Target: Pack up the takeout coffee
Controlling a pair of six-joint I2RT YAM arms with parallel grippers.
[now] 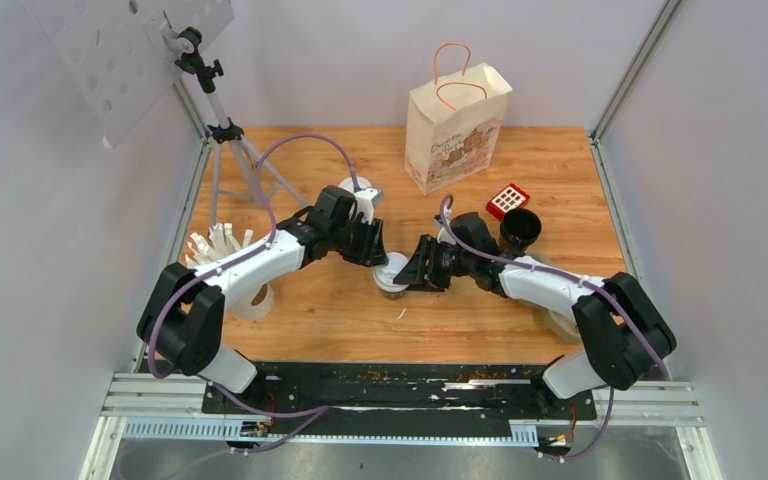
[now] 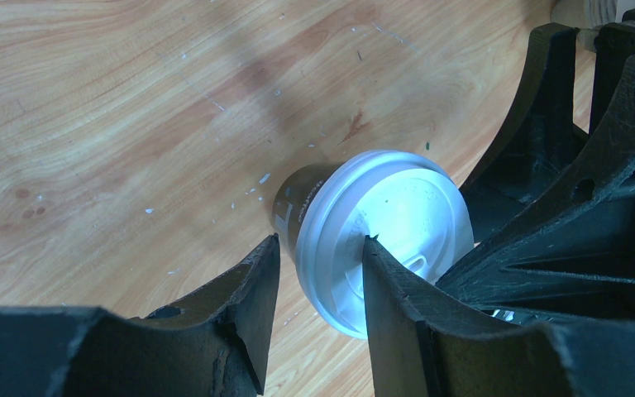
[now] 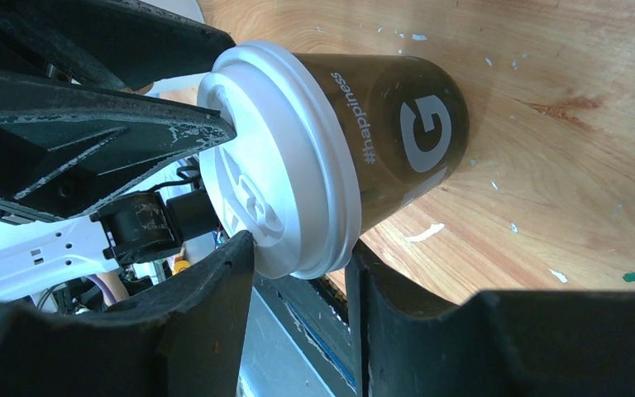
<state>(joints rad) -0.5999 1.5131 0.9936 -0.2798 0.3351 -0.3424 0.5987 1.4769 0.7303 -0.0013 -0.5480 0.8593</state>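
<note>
Black fingers of the left gripper (image 2: 320, 246) fill the foreground of its wrist view. They stand apart, one tip over the white lid (image 2: 384, 240) and the other clear of it.

The right gripper (image 3: 299, 248) comes in from the other side, its jaws apart astride the lid's rim. Whether they actually bite on it I cannot tell.

Between the two stands the coffee cup (image 3: 397, 124) in the middle of the table (image 1: 340, 320). It is upright, its long axis vertical, base on the wood and lid facing up.

Packing looks barely begun. This cup is still out on the table, well apart from the paper bag (image 1: 457, 125) standing at the far edge. A second dark cup (image 1: 520, 228) sits near the right arm — open-topped, as far as the top view shows.

My guess is the lid is being seated. Lifting each cup and lowering it into the bag is all still left.
</note>
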